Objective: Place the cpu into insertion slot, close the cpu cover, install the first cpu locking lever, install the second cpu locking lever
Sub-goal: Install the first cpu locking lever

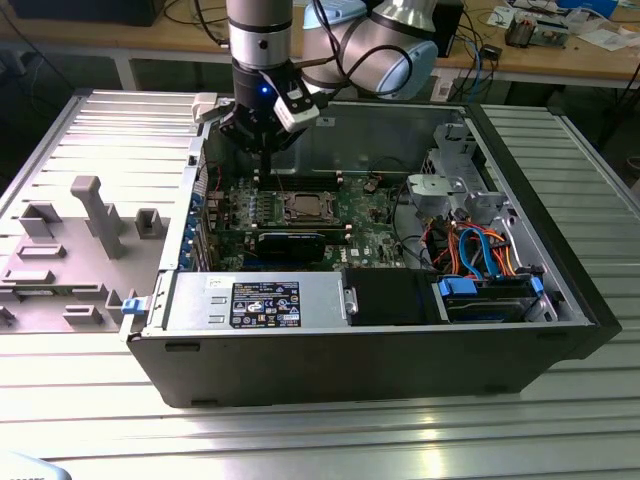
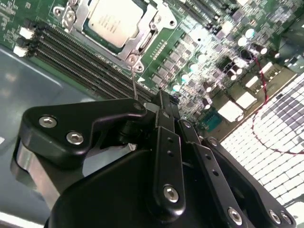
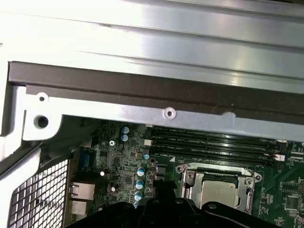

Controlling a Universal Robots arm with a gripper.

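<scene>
Item: open case (image 1: 560,290) on the slatted worktop (image 1: 300,440), lying on its side. You look down into it.

Contents: green board (image 1: 370,215) on the case floor; the slot (image 1: 303,207) sits mid-board, toward the case's far wall. The cpu (image 2: 115,20) lies flat in it, silver top up, its sides square with the socket rim; you also see it in the first wrist view (image 3: 220,194). The cover (image 2: 145,33) lies down around the chip as a silvery frame. A thin lever (image 2: 134,84) stands up from the socket corner nearest the gripper, tilted. Memory slots (image 3: 209,142) run long and parallel between the socket and the case wall (image 3: 142,90).

Gripper (image 1: 262,150): it hangs above the board just inside the far wall, beside the socket. Its fingers are together.

Room: a drive cage (image 1: 450,195) and cables (image 1: 480,250) crowd the exterior view's right; a power box (image 1: 255,300) fills the near edge
</scene>
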